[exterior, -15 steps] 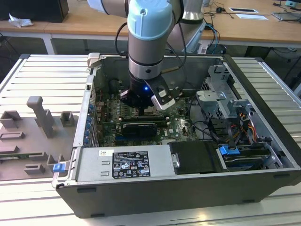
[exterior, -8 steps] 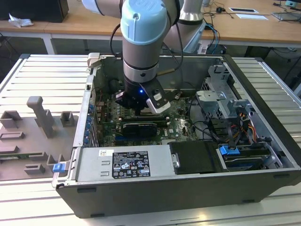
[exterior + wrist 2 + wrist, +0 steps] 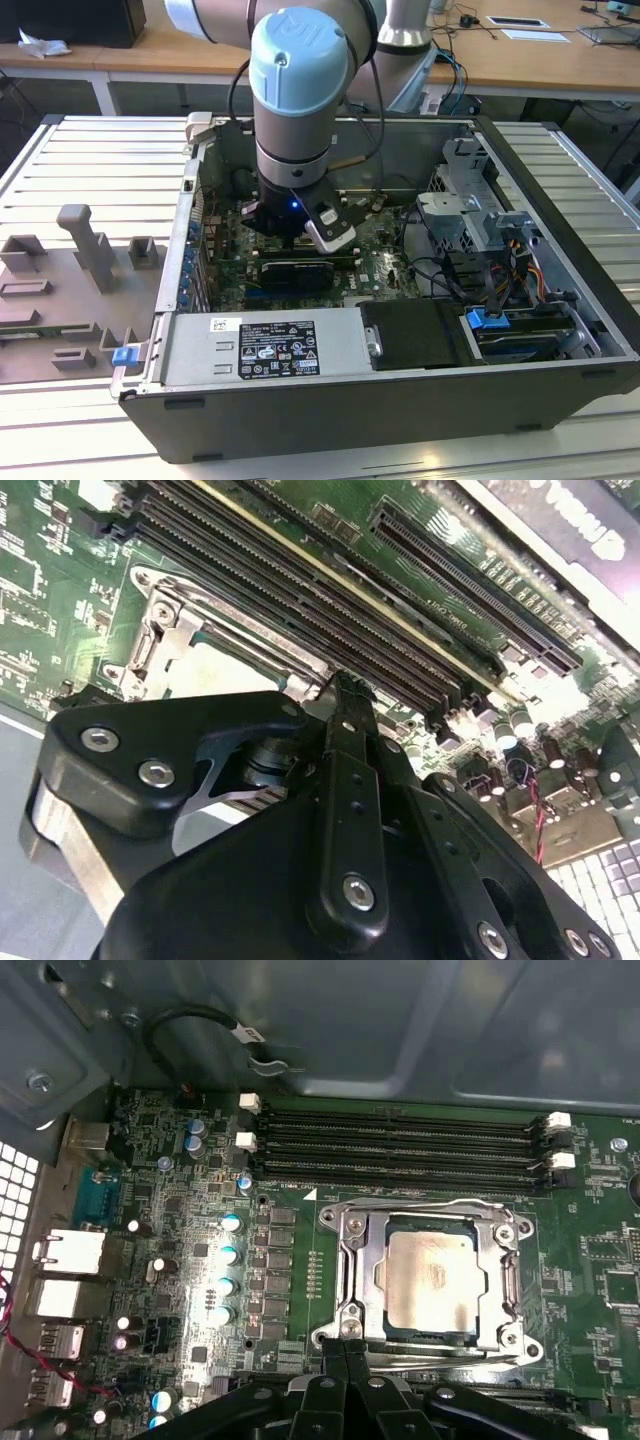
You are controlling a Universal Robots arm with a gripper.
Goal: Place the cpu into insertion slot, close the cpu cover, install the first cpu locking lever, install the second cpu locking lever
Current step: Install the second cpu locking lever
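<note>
Open computer case (image 3: 560,300) lying on a ribbed metal desk (image 3: 90,160), side panel off, green motherboard (image 3: 375,265) exposed inside. Grey and pale-blue robot arm (image 3: 295,90) reaching down into the case from above, wrist low over the board. Black pincer (image 3: 347,1342) hanging just above the board, fingertips brought together to a narrow point with nothing seen between them, right at the near edge of the insertion slot (image 3: 430,1275); actual contact with the metal there not clear. In the second wrist view, the same pincer (image 3: 340,685) with its tips pressed close beside the slot's silver rim (image 3: 165,630). Long black memory slots (image 3: 400,1145) running just beside the socket. Cpu cover (image 3: 352,1260) down flat, framing the socket as a silver square. Cpu (image 3: 437,1280) seated in the insertion slot, pale silver-beige face showing through the cover's cut-out. Locking levers not made out clearly.
</note>
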